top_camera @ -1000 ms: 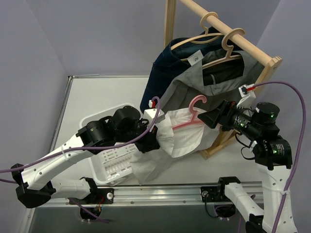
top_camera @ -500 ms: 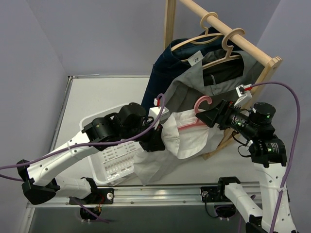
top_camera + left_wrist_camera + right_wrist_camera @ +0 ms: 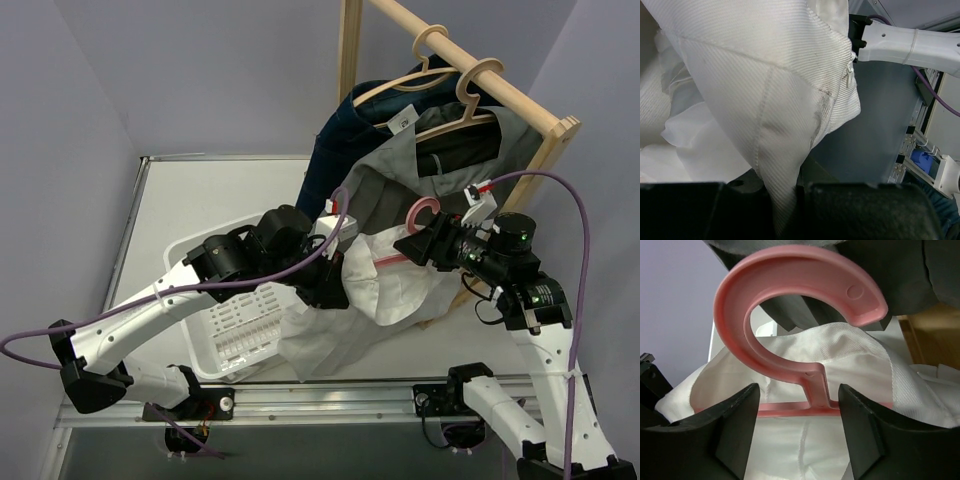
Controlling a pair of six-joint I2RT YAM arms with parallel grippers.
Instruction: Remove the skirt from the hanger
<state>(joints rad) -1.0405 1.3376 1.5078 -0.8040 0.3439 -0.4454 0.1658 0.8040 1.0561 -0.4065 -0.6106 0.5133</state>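
Observation:
The white skirt (image 3: pixel 370 300) hangs from a pink plastic hanger (image 3: pixel 425 212) in front of the clothes rack. My left gripper (image 3: pixel 335 288) is shut on a fold of the skirt (image 3: pixel 755 90), with the cloth pinched between its dark jaws (image 3: pixel 790 200). My right gripper (image 3: pixel 412 245) reaches in from the right. In the right wrist view it is open (image 3: pixel 799 407), its fingers (image 3: pixel 737 425) standing either side of the neck of the hanger (image 3: pixel 815 385) with a gap on each side. The hanger's clips are hidden by the cloth.
A wooden rack (image 3: pixel 545 130) stands at the back right with wooden hangers (image 3: pixel 470 85) carrying a grey garment (image 3: pixel 400 170) and a navy one (image 3: pixel 330 150), close behind the pink hook. A white plastic basket (image 3: pixel 230 330) sits below the left arm.
My left gripper has carried the skirt to the right. My right gripper has moved left up to the hanger's neck, and its jaws have narrowed.

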